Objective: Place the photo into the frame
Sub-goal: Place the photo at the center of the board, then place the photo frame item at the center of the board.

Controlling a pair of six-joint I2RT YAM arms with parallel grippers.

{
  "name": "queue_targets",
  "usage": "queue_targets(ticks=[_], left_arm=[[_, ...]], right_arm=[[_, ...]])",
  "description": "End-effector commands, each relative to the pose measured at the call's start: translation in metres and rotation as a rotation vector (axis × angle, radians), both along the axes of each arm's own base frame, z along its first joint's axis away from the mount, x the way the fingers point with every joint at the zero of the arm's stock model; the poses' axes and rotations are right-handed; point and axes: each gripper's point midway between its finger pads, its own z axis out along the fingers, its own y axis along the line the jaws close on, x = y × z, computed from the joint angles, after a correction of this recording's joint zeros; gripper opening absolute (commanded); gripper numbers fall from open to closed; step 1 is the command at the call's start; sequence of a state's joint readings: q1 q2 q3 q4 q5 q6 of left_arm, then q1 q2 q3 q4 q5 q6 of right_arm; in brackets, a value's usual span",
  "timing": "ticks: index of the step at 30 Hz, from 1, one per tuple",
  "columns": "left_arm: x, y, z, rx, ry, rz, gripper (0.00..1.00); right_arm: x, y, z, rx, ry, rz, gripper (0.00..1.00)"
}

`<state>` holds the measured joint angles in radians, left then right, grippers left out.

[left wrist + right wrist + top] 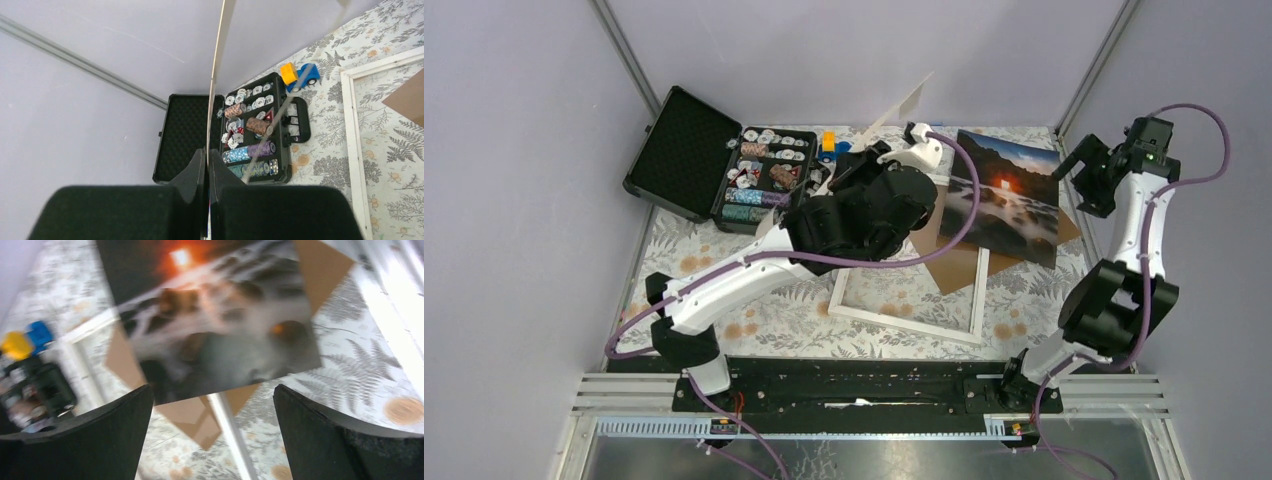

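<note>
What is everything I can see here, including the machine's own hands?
photo: one, sunset landscape, right, lying on the backing board
backing board: one, brown, overlapping the frame
frame: one, white, centre, lying flat
case: one, black, open, far left
poker chips: many, mixed colours, inside the case
toy vehicle: one, blue and yellow, beside the case
thin cream board: one, held upright
left hand: shut on thin cream board
right hand: open, near the photo
</note>
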<state>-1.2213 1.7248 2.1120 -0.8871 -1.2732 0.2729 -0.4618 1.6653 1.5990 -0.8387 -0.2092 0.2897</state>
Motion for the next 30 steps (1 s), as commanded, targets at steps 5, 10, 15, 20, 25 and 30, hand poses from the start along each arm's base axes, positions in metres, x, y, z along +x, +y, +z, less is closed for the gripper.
queue_targets(ticks=[5,10,15,20,25,30], left_arm=[[-0.003,-0.103,-0.074,-0.053,0.154,-0.21,0.0],[-0.021,-0.192,-0.208,-0.129,0.55,-0.378,0.0],[-0.027,-0.233,-0.276,-0.286,0.761,-0.362,0.0],[-0.016,-0.244,-0.307,-0.493,0.912,-0.331,0.0],[-0.022,-0.267,-0.289,-0.716,1.064,-0.444,0.43],[-0.032,-0.254,-0.223,-0.959,1.182,-0.642,0.93]], right_arm=[[0.003,0.101,0.041,0.39,-0.285,0.204,0.99],[-0.018,0.101,0.013,0.335,-0.216,0.179,1.0],[-0.022,0.076,-0.009,0.215,-0.131,0.049,1.0],[-0.019,0.069,-0.029,0.228,-0.113,-0.041,1.0],[-0.019,0.071,-0.047,0.248,-0.099,-0.05,1.0],[-0.025,0.079,-0.053,0.277,-0.106,-0.038,1.0]])
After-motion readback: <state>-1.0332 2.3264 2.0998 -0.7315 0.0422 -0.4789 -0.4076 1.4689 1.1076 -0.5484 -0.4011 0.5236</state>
